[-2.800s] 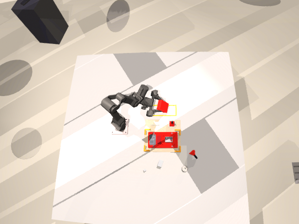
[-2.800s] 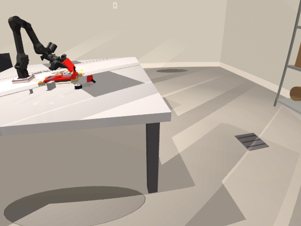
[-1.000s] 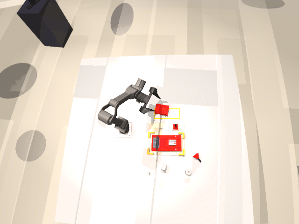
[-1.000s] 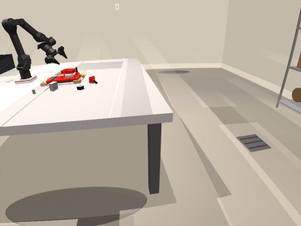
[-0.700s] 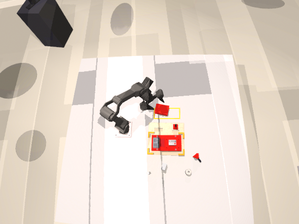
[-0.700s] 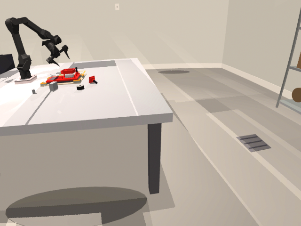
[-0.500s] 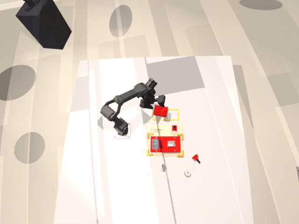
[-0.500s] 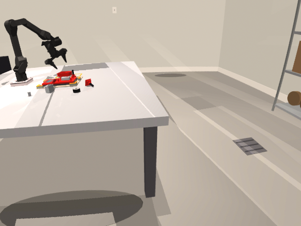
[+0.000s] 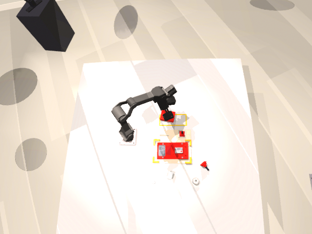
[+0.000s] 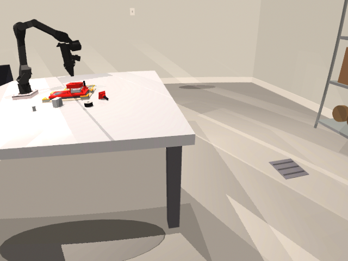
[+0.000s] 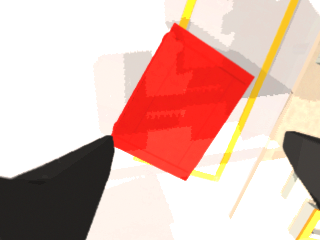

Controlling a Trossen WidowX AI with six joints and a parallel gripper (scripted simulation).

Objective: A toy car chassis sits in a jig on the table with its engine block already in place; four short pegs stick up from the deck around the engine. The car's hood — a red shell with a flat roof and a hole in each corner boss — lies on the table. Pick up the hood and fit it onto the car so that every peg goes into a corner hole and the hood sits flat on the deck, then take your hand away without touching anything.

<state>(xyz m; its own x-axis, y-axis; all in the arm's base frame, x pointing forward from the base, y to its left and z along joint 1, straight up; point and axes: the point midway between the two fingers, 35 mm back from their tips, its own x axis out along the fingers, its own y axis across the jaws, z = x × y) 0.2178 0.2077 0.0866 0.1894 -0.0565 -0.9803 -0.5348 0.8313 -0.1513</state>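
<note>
The red hood (image 9: 162,117) (image 10: 73,86) (image 11: 180,105) lies roof up on the table, over one end of a yellow outline (image 9: 186,119) (image 11: 273,50) and turned a little against it. My gripper (image 9: 167,115) (image 10: 72,75) (image 11: 197,141) points down above the hood, open and empty, with a gap below the fingertips. In the wrist view the hood is between and ahead of the fingers, nearer the left one. The red chassis (image 9: 169,156) (image 10: 60,95) sits in the jig with yellow corners (image 9: 155,161) (image 10: 45,99). The engine block (image 9: 179,150) (image 10: 75,90) is on its deck. Peg details are tiny.
A small red part with a black post (image 9: 182,134) stands between hood and chassis. A red piece with a black stem (image 9: 204,164) (image 10: 101,94), a wheel (image 9: 195,181) (image 10: 88,104), a grey block (image 9: 170,175) (image 10: 57,102) and a tiny grey piece (image 10: 33,108) lie beyond the jig.
</note>
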